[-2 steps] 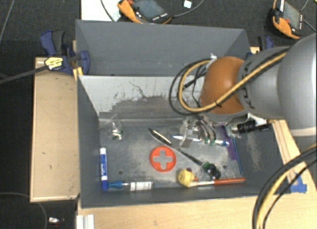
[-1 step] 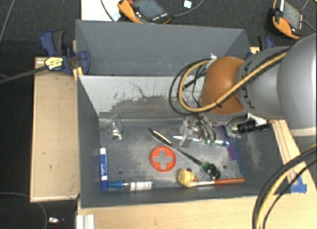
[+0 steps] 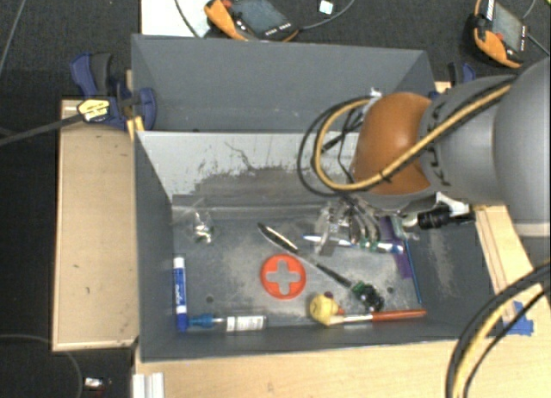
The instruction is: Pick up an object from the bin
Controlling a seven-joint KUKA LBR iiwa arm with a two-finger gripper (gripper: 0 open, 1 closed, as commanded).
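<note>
At nine o'clock from the gripper point(image 3: 337, 234), note the slim silvery metal piece point(image 3: 277, 237): likely light, stiff, slippery. Take across its narrow middle. Cannot tell gripper's opening or hold.

End effector point(image 3: 334, 234) sits low in the bin point(image 3: 153, 241), right of centre near the back wall, with the arm coming in from the right. Silver spoon-like piece point(image 3: 277, 237) just left of it, thin black stick point(image 3: 332, 274) just below. Red disc point(image 3: 283, 276) with a cross cutout mid-floor, near. Yellow ball point(image 3: 322, 307) at front, touching an orange-handled brush point(image 3: 387, 314). Black-green item point(image 3: 368, 295) just above the brush. Blue pen point(image 3: 406, 263) along right wall. Blue marker point(image 3: 180, 289) along left wall. Blue-capped white marker point(image 3: 225, 323) along front. Small shiny clip point(image 3: 202, 232) back left, well apart.
</note>
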